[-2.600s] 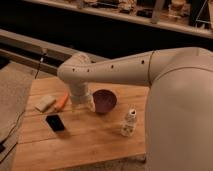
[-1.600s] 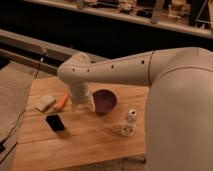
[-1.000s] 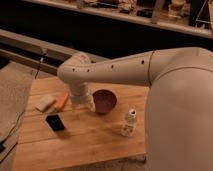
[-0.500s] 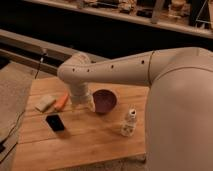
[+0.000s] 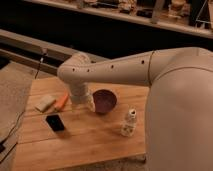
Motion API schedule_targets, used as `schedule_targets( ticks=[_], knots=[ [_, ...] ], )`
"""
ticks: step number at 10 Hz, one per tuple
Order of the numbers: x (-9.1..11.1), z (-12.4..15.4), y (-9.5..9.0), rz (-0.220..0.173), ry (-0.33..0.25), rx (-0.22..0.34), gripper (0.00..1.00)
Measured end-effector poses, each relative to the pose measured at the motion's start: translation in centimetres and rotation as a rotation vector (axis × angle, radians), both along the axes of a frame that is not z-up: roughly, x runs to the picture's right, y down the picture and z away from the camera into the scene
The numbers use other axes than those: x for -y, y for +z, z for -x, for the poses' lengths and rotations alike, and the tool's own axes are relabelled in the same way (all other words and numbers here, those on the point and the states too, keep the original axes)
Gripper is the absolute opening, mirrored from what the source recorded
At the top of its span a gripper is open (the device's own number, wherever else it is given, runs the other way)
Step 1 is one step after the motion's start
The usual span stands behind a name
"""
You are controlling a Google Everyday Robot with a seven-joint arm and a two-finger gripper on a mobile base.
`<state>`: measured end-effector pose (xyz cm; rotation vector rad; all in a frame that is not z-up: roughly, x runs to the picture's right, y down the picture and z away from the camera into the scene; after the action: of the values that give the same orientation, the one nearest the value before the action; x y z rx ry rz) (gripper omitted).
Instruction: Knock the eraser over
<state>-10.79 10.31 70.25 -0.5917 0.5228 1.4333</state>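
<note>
The eraser [image 5: 55, 122] is a small flat black block lying flat on the wooden table [image 5: 85, 145], near its left front. My white arm reaches in from the right, bends at an elbow above the table's left half and points down. The gripper [image 5: 88, 105] is at the arm's lower end, well above the table between the orange stick and the bowl. It is behind and to the right of the eraser and apart from it.
A pale beige sponge-like block [image 5: 45, 103] and an orange carrot-shaped stick [image 5: 61, 101] lie behind the eraser. A dark red bowl [image 5: 104, 101] sits mid-table. A small white bottle [image 5: 129, 123] stands to the right. A cable [image 5: 12, 130] hangs off the left edge.
</note>
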Motion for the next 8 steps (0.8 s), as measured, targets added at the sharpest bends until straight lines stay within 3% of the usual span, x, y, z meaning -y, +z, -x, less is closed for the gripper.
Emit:
schedule_targets(
  ticks=[4,8],
  knots=[
    [0.0,0.0,0.1,-0.003,-0.004,0.0,0.65],
    [1.6,2.3,1.1,-0.085,-0.116,0.023,0.65]
  ],
)
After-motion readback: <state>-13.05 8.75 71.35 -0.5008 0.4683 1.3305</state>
